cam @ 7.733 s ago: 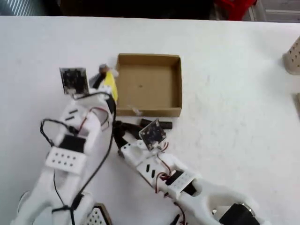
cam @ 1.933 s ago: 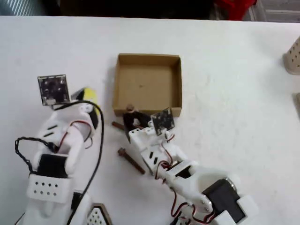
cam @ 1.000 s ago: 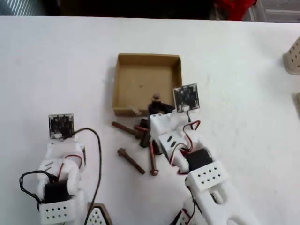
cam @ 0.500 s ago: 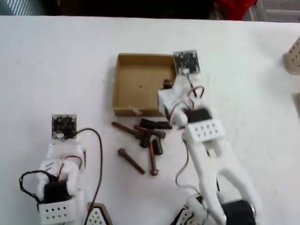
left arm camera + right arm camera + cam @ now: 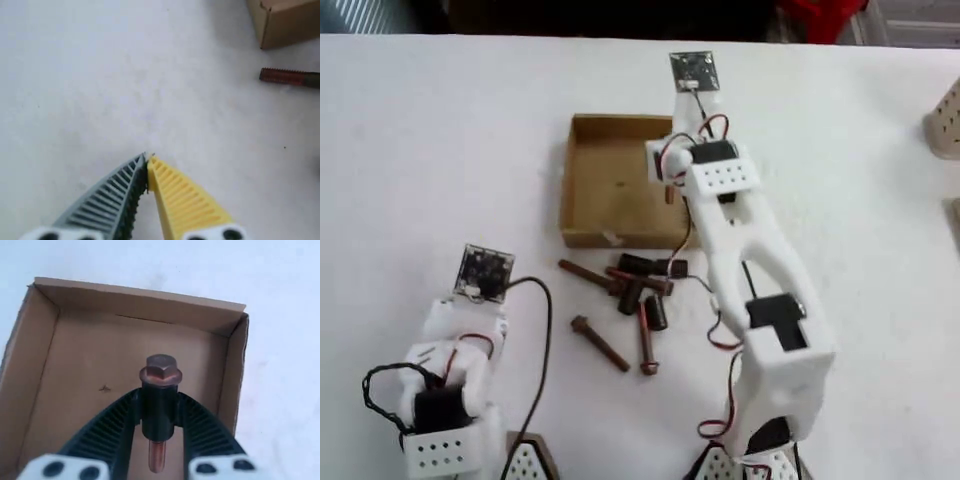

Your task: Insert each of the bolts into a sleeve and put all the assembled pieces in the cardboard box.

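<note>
White tabletop (image 5: 840, 200) lies under both my arms: my left gripper (image 5: 146, 162) is pinched shut on nothing, at eight o'clock from the cardboard box (image 5: 567, 180). Loose bolts (image 5: 600, 341) and sleeves (image 5: 636, 265) lie at the box's six o'clock. My right gripper (image 5: 158, 399) clasps a sleeved bolt (image 5: 160, 375) over the box.

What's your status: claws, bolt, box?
Right claw shut on sleeved bolt, over cardboard box. Left claw shut, empty, over table. Loose bolts beside box; drop path clear.
</note>
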Controlling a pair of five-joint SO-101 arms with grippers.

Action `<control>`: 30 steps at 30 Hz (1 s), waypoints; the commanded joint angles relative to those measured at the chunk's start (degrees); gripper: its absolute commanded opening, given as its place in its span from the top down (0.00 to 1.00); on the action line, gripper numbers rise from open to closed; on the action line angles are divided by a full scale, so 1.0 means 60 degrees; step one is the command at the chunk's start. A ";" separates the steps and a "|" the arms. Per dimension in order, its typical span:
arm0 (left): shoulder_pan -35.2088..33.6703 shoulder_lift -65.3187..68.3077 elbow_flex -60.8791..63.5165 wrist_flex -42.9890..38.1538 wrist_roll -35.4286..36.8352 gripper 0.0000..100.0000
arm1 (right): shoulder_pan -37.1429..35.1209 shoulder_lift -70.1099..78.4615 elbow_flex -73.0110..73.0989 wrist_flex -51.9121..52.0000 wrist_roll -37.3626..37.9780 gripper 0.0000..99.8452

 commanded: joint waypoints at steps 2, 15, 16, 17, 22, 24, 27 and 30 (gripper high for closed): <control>-0.0081 -0.0110 -0.0015 0.0029 -0.0088 0.98 | 0.0095 0.0667 -0.1568 0.0593 0.0733 0.98; -0.0066 -0.0110 -0.0015 0.0015 -0.0103 0.98 | 0.0066 0.1868 -0.4073 0.2952 0.1304 0.87; -0.0051 -0.0110 -0.0015 0.0015 -0.0103 0.98 | 0.0066 0.1853 -0.4088 0.3040 0.1260 0.83; -0.0051 -0.0110 -0.0015 0.0015 -0.0103 0.98 | 0.0081 0.1853 -0.4103 0.3099 0.1231 0.80; -0.0051 -0.0110 -0.0015 0.0015 -0.0103 0.98 | 0.0242 0.1780 -0.4117 0.3158 0.1216 0.81; -0.0051 -0.0110 -0.0015 0.0000 -0.0103 0.98 | 0.0330 0.1707 -0.4132 0.3260 0.1216 0.90; -0.0066 -0.0110 -0.0015 -0.0015 -0.0103 0.98 | 0.0447 0.1297 -0.4132 0.3802 0.1201 0.98; -0.0066 -0.0110 -0.0015 -0.0015 -0.0103 0.98 | 0.0520 0.0623 -0.4132 0.4681 0.1201 0.98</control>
